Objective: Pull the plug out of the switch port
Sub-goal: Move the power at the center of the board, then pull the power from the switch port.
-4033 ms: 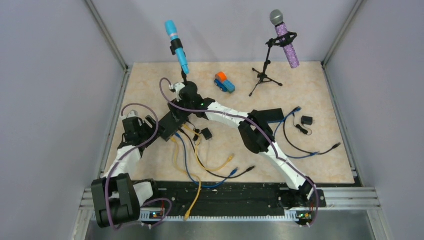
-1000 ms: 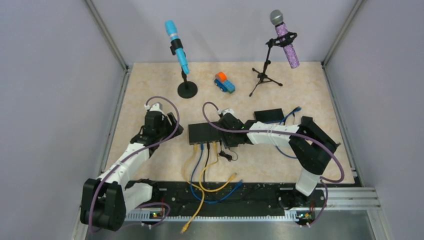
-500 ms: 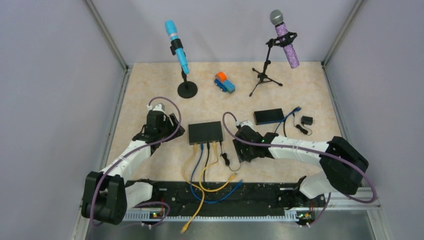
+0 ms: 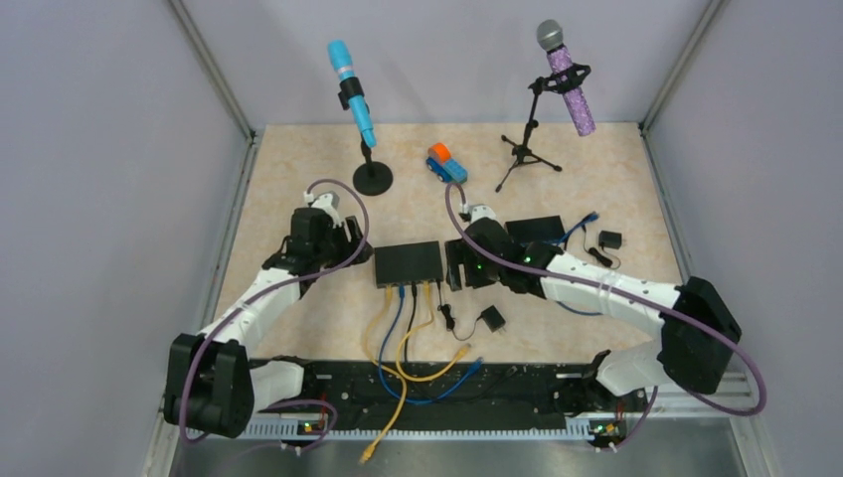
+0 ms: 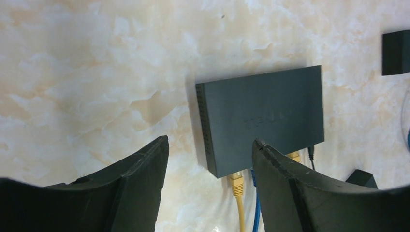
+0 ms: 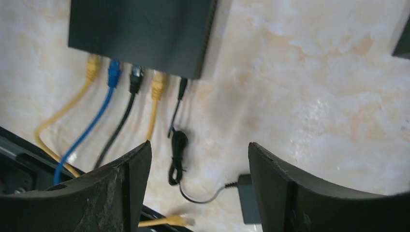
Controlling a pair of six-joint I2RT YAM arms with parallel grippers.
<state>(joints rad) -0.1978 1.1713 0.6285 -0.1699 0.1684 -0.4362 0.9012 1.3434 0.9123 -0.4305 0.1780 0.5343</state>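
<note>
The black switch (image 4: 408, 263) lies flat mid-table. Yellow (image 6: 93, 65), blue (image 6: 113, 72), black (image 6: 136, 77) and yellow (image 6: 158, 84) plugs and a thin black power plug (image 6: 182, 89) sit in its near edge. My left gripper (image 4: 340, 244) is open and empty just left of the switch. In the left wrist view the switch (image 5: 263, 121) and a yellow plug (image 5: 236, 182) show between the fingers of that gripper (image 5: 210, 145). My right gripper (image 4: 459, 266) is open and empty at the switch's right end. In the right wrist view it (image 6: 198, 147) hangs over the table near the power cable.
A black power adapter (image 4: 491, 319) lies near the switch's front right. A second black box (image 4: 534, 231), a small adapter (image 4: 609, 239) and a blue cable lie right. Blue microphone stand (image 4: 372, 179), toy truck (image 4: 446, 164) and purple microphone tripod (image 4: 525, 154) stand at the back.
The right gripper swung away to the front right of the switch and has come back to its right end. The power adapter now lies uncovered. The left gripper edged forward.
</note>
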